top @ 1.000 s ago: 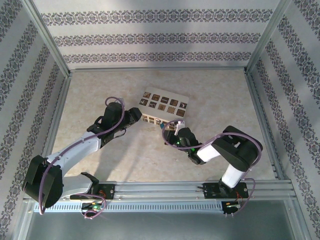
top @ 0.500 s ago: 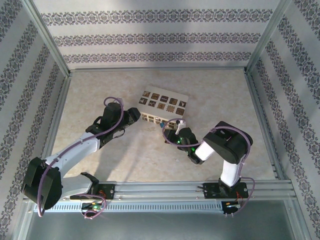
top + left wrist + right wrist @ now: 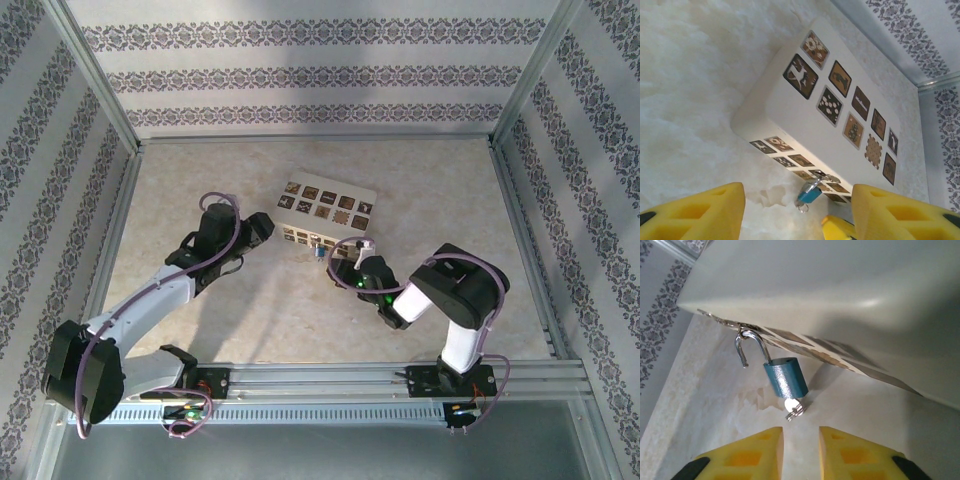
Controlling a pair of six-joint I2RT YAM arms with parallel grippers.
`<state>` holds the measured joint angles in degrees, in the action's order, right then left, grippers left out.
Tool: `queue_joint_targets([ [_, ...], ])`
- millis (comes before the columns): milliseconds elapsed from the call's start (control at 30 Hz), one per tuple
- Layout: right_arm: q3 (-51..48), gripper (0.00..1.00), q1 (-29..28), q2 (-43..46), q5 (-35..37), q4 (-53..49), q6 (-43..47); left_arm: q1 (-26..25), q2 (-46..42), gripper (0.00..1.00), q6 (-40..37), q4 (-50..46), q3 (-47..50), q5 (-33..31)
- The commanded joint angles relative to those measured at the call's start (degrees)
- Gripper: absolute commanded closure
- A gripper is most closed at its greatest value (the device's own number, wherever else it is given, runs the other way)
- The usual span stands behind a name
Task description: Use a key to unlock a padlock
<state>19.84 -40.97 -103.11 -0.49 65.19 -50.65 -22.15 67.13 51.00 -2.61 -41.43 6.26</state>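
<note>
From above, the padlock (image 3: 314,251) is a tiny blue speck hanging at the near face of the cream patterned box (image 3: 330,208), which lies on the bench (image 3: 200,180). Your left fingers (image 3: 258,226) sit just beside the box's left end. Your right fingers (image 3: 342,262) are just beside the lock, on its right.

In the left wrist view, the left fingers (image 3: 695,212) stand wide apart and hold nothing. The padlock (image 3: 810,194) dangles from the box (image 3: 790,95), between and beyond them.

In the right wrist view, the right fingers (image 3: 747,455) are narrowly apart and empty, their tips just below the key (image 3: 792,407). The key sits in the bottom of the padlock (image 3: 786,377). The shackle (image 3: 752,342) hooks onto the lower edge of the box (image 3: 840,290), and 1 of its legs looks free of the body, so the lock may already be sprung.

Expect a light, rigid, slick metal piece that swings freely from its shackle, so any push on the key will probably swing it away. Steady the flat sides of the blue body with 1 pair of fingers. Pinch the flat key head with the tips of the other pair. Both parts are far smaller than the fingers, so a slip is likely.
</note>
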Motion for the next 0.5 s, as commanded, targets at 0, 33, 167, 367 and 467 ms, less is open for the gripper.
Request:
queue_joint_targets([
  [0, -2.05, 0.69, 0.51, 3.58, 2.24, -1.97, 1.26, 2.5, -1.48, 0.37, -3.57, -2.53, -1.34, -0.5],
  [33, -2.42, 0.68, 0.62, 4.61, 2.53, -2.69, 1.65, 3.51, -1.39, 0.34, -4.2, -2.54, -1.48, 0.14],
  [167, -2.55, 0.64, 0.77, 9.81, 2.75, -7.53, 3.85, 7.15, 0.34, 0.25, -7.76, -2.76, -3.34, 4.11],
  [367, -1.53, 0.51, 1.37, 15.66, 0.73, -11.17, 2.16, 11.37, 9.69, 0.23, -15.52, -5.52, -11.14, 14.83],
  [467, -0.5, 0.48, 1.37, 16.02, -0.3, -11.36, 0.36, 12.26, 16.69, 0.23, -18.0, -7.17, -16.62, 20.57],
])
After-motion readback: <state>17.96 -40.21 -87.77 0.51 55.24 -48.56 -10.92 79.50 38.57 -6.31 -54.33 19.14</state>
